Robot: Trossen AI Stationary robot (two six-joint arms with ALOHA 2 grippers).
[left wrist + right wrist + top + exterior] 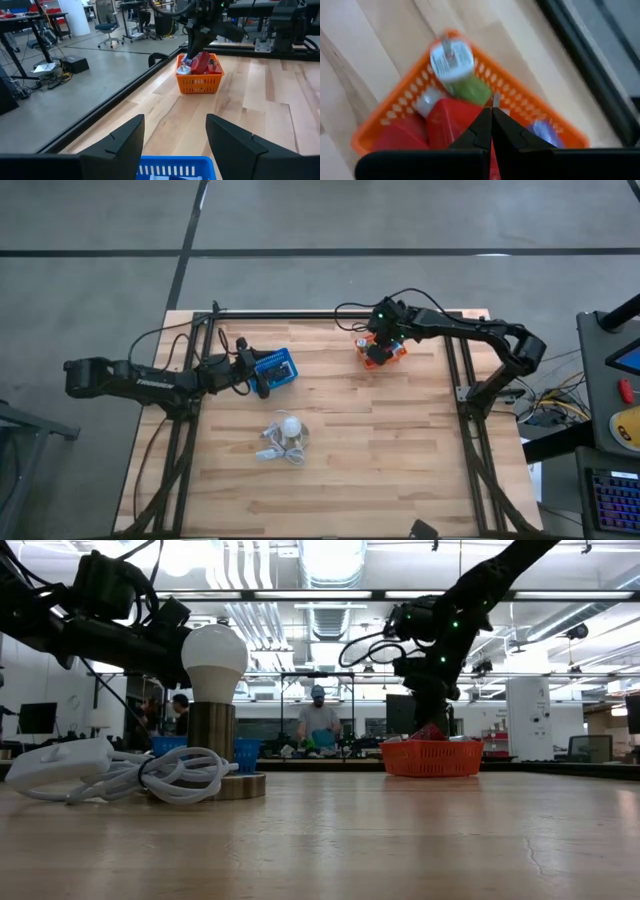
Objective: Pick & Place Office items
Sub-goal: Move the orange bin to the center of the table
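Observation:
The orange mesh basket [384, 354] stands near the table's far right. It holds red blocks [449, 120], a green cylinder with a white labelled cap [451, 61] and a bluish bit [545, 131]. My right gripper [491, 112] is shut and points down into this basket, its tips just above a red block. The blue mesh basket [276, 368] stands left of centre. My left gripper [175, 120] is open and hangs level at that basket's left rim [172, 161], one finger on either side above it. My right gripper's shut fingertips [487, 120] come from above into the orange basket, over the red block [440, 125]. A thin pale sliver [496, 99] shows just beyond the tips. I cannot tell whether they touch it or the block.
A white round bulb [290, 425] on a wooden base stands mid-table with its white cord [150, 775] coiled beside it. Black frame rails [460, 380] run along the table's far, left and right sides. Bare wood lies between the baskets. People stand in the room beyond [318, 725].

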